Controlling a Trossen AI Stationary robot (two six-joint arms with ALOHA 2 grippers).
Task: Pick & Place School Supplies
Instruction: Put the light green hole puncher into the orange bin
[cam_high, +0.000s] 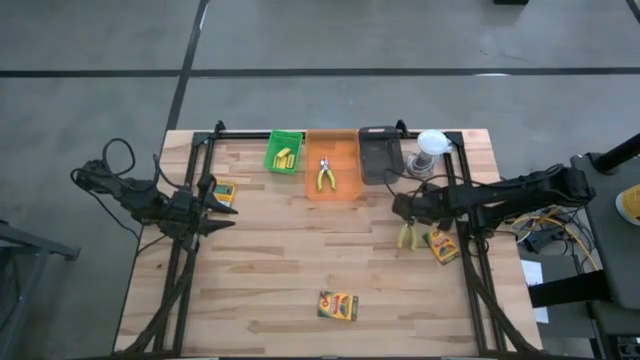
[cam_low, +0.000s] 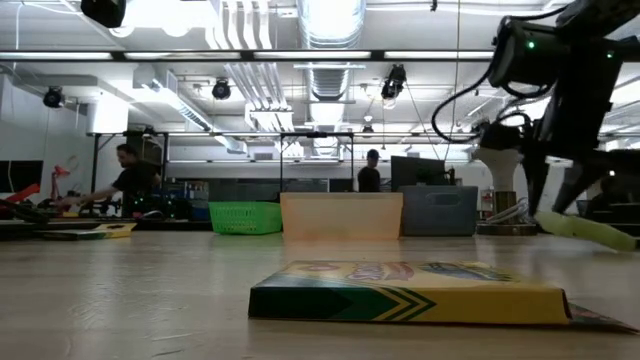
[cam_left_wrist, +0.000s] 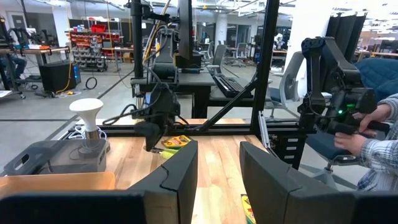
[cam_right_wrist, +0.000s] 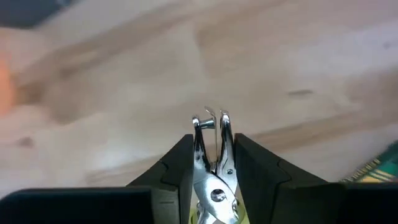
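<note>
While clamped between the right tool's (cam_right_wrist: 214, 163) fingers, the yellow-handled pliers (cam_right_wrist: 213, 158) hang above the counter (cam_high: 300, 260), a crayon box (cam_high: 442, 244) just beside. Left tool (cam_left_wrist: 217, 177) waits open, far across, near another crayon box (cam_high: 224, 192).

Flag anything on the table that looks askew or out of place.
Three crayon boxes lie loose outside the trays: one at the front, one at the left edge, one tilted at the right edge. The right gripper holds pliers off the table. Nothing looks spilled or damaged.
</note>
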